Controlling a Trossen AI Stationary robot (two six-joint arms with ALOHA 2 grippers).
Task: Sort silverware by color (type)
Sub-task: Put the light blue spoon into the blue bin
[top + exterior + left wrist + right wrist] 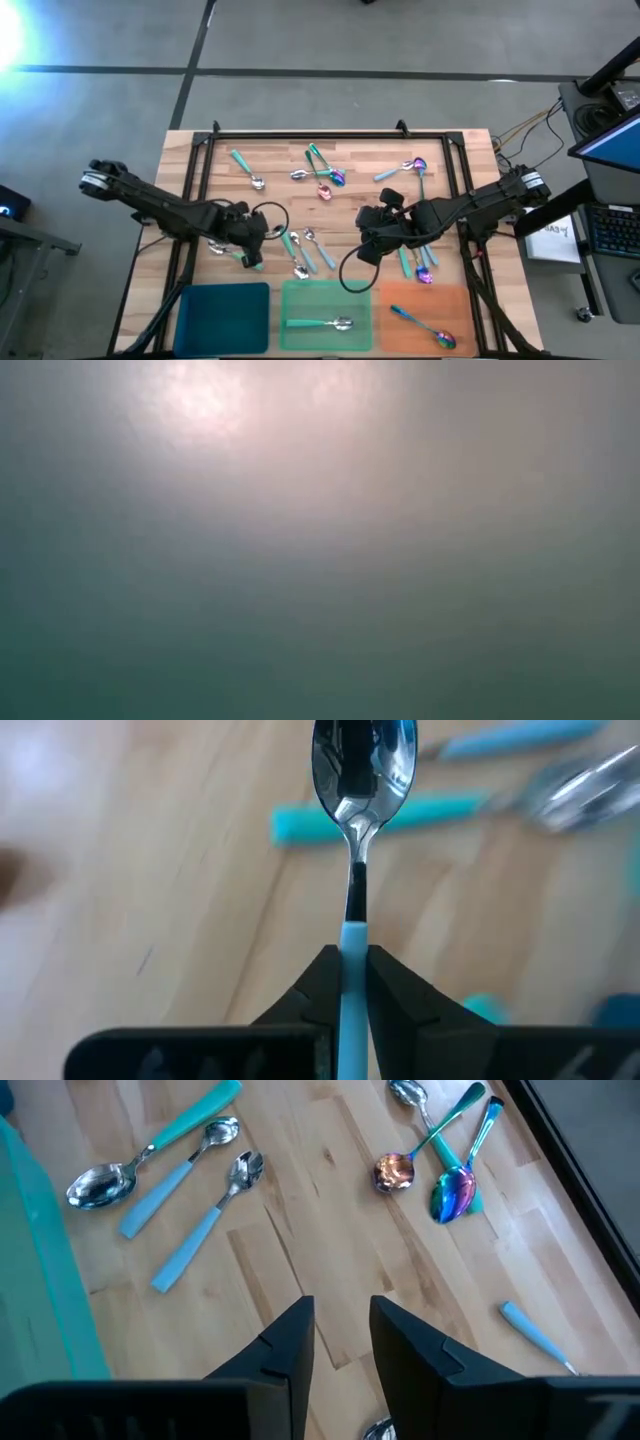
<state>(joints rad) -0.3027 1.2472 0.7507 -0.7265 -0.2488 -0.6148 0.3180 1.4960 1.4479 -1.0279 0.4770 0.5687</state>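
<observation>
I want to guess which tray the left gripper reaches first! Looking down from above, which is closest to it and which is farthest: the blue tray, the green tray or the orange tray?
From the left gripper, seen from above:
1. Blue tray, just below the gripper on the left.
2. Green tray, in the middle.
3. Orange tray, far over on the right.

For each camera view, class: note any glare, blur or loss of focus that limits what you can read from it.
High view: bright glare in the top-left corner, table readable. Low view: a blank haze with one pale glow, nothing readable. Left wrist view: the held spoon is fairly sharp, the background spoons blurred. Right wrist view: sharp throughout.
</observation>
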